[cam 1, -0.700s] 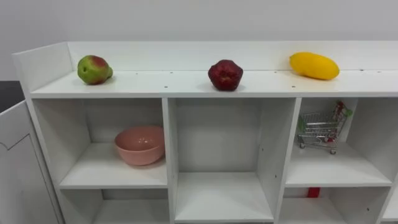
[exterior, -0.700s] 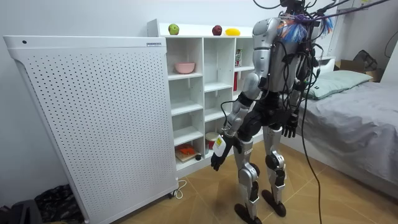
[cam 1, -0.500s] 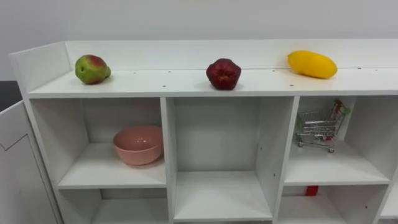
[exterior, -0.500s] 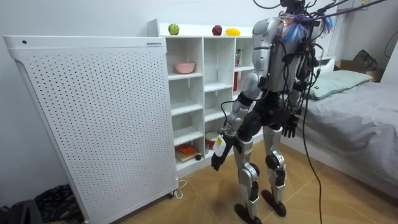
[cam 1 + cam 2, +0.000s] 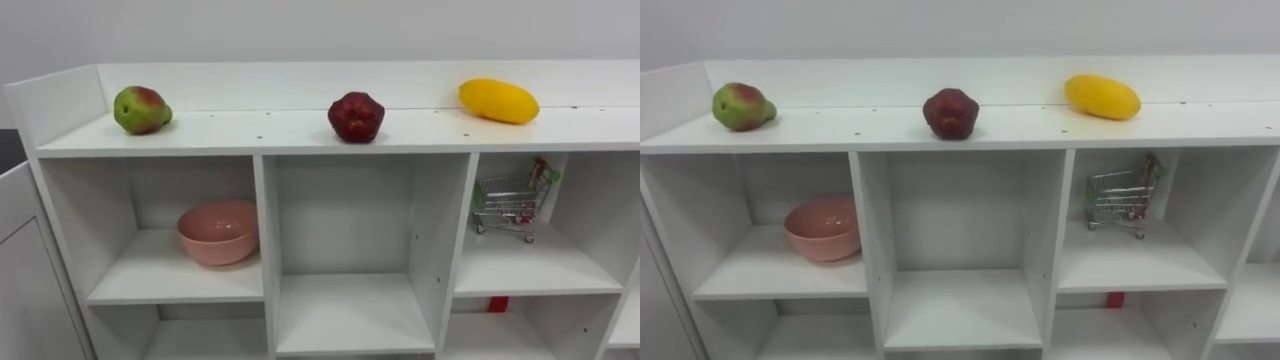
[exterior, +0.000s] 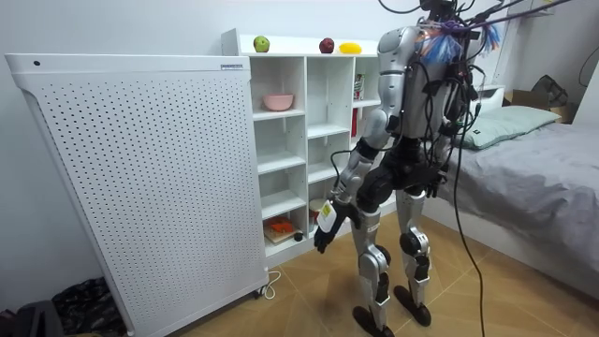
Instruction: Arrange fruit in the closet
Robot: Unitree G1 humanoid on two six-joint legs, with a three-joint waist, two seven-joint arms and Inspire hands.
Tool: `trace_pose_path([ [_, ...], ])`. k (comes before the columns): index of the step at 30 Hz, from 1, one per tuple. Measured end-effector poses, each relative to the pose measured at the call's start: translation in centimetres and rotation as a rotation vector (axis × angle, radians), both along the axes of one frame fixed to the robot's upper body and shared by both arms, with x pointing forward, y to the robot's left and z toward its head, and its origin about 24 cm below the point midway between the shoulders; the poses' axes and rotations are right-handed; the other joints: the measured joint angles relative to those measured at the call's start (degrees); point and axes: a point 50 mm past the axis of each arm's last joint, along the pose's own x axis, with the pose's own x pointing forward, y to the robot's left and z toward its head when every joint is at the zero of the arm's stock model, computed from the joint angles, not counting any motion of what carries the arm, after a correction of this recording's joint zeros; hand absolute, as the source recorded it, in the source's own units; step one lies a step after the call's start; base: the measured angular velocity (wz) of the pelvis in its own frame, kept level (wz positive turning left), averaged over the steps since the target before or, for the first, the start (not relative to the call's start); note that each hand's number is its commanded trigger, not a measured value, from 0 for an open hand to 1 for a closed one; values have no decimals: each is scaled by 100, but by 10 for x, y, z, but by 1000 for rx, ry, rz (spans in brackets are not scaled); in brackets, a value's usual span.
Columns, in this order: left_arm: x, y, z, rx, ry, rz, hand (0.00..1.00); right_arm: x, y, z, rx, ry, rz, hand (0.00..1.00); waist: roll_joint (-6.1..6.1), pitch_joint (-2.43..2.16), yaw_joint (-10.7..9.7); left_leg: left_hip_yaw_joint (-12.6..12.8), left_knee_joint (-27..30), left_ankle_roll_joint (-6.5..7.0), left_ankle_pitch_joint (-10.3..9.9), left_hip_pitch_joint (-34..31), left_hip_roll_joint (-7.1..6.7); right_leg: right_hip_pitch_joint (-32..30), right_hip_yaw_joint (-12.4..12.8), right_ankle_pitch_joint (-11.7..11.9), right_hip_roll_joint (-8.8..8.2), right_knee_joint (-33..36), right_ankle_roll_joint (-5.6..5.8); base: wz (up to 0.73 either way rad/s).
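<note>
Three fruits sit in a row on the top board of the white closet [image 5: 262, 131], well apart from one another. A green-and-red pear [image 5: 140, 109] is near the left end wall, a dark red fruit [image 5: 356, 117] sits above the middle column, and a yellow mango [image 5: 498, 101] lies on its side towards the right. All three rest on the board itself, and none is in a compartment.

Below the pear you see a pink bowl [image 5: 219, 232] standing upright on the shelf of the upper left compartment. In the upper right compartment a small wire shopping cart [image 5: 510, 205] stands on its shelf. One level down on that side, a bit of something red [image 5: 497, 304] peeks out, too little of it to name.

In the room view the robot stands upright on the wooden floor [image 6: 299, 309], facing the closet. A tall white perforated panel [image 6: 140, 178] stands at the room view's left, against the closet's side, and a bed [image 6: 547, 173] with grey covers lies at the room view's right.

The left robot hand [image 6: 323, 229] hangs low in front of the lower shelves, and the right robot hand [image 6: 436, 187] hangs at hip height on the bed side. The left hand is wide open, but you cannot tell from here whether the right one's fingers are apart or together.
</note>
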Motion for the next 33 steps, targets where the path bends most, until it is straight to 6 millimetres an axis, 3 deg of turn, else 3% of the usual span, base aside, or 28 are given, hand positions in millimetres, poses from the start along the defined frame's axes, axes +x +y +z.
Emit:
trace_pose_path([
  [7,8,0,1,11,-66,-15,0,44,-5,17,-45,-243,-84,0,-3,-2,-57,5,-14,0,0,3,0,-6,4,2,4,5,-2,0],
  [10,10,0,2,7,-87,-18,0,76,-7,37,-79,-411,-65,0,-16,-11,-129,42,-51,1,3,15,6,-22,26,4,6,10,-4,-6],
  [14,20,1,3,5,-125,-29,0,134,-1,97,-153,-781,14,0,43,-6,-115,136,-38,1,2,-56,2,-112,132,28,29,33,-9,-11],
  [17,30,0,6,1,-176,-45,0,159,9,147,-192,-1035,82,0,54,17,-115,67,-35,0,3,-94,2,-120,101,39,37,4,-12,6],
  [21,35,-2,6,-9,-199,-57,0,171,21,189,-225,-1234,151,0,73,4,-26,65,-53,0,3,-102,0,-140,158,41,39,7,-10,0],
  [28,31,-2,6,-17,-198,-59,0,176,39,235,-227,-1446,220,0,174,-39,55,83,-33,0,11,-231,10,-304,134,44,37,74,-11,-2],
  [33,32,-1,6,-21,-219,-73,0,181,58,278,-201,-1662,291,0,164,-29,77,111,-26,-2,16,-195,13,-277,78,44,36,96,-11,0],
])
